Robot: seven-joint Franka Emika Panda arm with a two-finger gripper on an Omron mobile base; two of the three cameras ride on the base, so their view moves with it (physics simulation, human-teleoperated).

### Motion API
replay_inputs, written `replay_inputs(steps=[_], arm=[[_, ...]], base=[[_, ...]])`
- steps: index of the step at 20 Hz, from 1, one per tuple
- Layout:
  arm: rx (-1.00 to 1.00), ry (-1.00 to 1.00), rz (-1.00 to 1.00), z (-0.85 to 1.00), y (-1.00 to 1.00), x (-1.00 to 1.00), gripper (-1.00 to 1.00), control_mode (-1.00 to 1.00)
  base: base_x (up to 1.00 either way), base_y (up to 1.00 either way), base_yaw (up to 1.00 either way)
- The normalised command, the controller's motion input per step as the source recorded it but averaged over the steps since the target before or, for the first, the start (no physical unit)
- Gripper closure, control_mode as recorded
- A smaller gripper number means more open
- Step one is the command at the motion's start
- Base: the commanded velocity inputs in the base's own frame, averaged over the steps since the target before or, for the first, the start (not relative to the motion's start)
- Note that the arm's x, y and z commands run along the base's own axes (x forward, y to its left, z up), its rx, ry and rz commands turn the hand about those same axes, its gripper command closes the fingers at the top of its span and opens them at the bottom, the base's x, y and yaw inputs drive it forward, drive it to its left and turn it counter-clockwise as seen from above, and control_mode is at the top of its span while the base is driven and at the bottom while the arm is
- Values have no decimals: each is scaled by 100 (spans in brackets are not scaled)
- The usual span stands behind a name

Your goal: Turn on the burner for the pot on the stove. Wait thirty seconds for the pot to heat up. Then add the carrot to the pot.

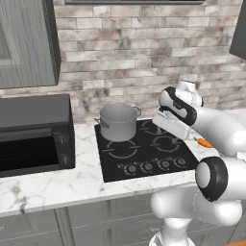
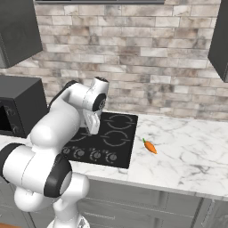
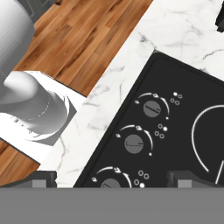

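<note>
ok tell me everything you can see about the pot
The pot is a grey brushed-metal cylinder with two small loop handles near the rim, no lid, standing upright on the back-left ring of the black stove, near the brick wall. Nothing else touches it. Its contents cannot be made out.

Even, soft light fills all three rendered views, with no single lamp evident and nothing dim. The brick wall (image 1: 144, 57) and marble counter (image 2: 187, 151) read bright and flat. The pot (image 1: 118, 121) shows a gentle sheen on its brushed side and throws only a faint shadow on the black stove (image 1: 144, 153), whose glass carries no glare. The carrot (image 2: 150, 146) casts a small soft shadow. The microwave (image 1: 33, 137) interior is dark. Textures look coarse and slightly pixelated; edges are jagged. In the hand view the knobs (image 3: 151, 108) are sharp, with no blur or edge bending
</note>
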Motion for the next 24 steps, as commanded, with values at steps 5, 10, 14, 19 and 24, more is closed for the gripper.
replay_inputs(steps=[5,10,14,19,24], arm=[[0,0,0,0,0,0,-100,-100],[0,0,0,0,0,0,-100,-100],[0,0,0,0,0,0,-100,-100],[0,0,0,0,0,0,-100,-100],[0,0,0,0,0,0,-100,-100]], base=[[0,0,0],[0,0,0],[0,0,0],[0,0,0],[0,0,0]])
